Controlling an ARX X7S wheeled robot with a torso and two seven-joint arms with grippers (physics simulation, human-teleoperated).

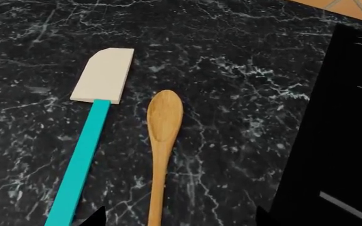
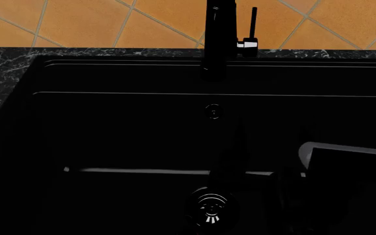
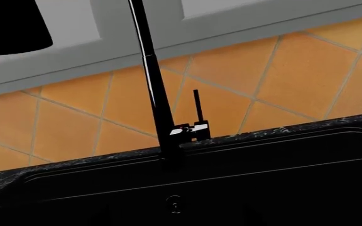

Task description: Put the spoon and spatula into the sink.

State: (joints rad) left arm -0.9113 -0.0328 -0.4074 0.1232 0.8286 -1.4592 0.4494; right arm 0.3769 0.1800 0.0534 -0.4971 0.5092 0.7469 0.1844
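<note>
On the black marble counter the spatula (image 1: 103,76), cream blade and teal handle, lies beside the wooden spoon (image 1: 164,117), the two almost parallel and apart. My left gripper (image 1: 181,220) is open above them; only its dark fingertips (image 1: 96,217) show, and the spoon's handle runs between them, nearer one tip, untouched. The sink (image 1: 348,122) edges that counter. In the head view the sink (image 2: 123,127) fills the frame, with neither utensil in it. My right arm (image 2: 348,164) is a dark shape over the basin; its fingers are lost against the black.
A tall black faucet (image 2: 218,34) with a side lever (image 2: 252,29) stands at the sink's back rim, seen also as the faucet (image 3: 159,103). A round metal drain (image 2: 211,206) sits in the basin floor. Orange tiles (image 2: 77,24) back the counter.
</note>
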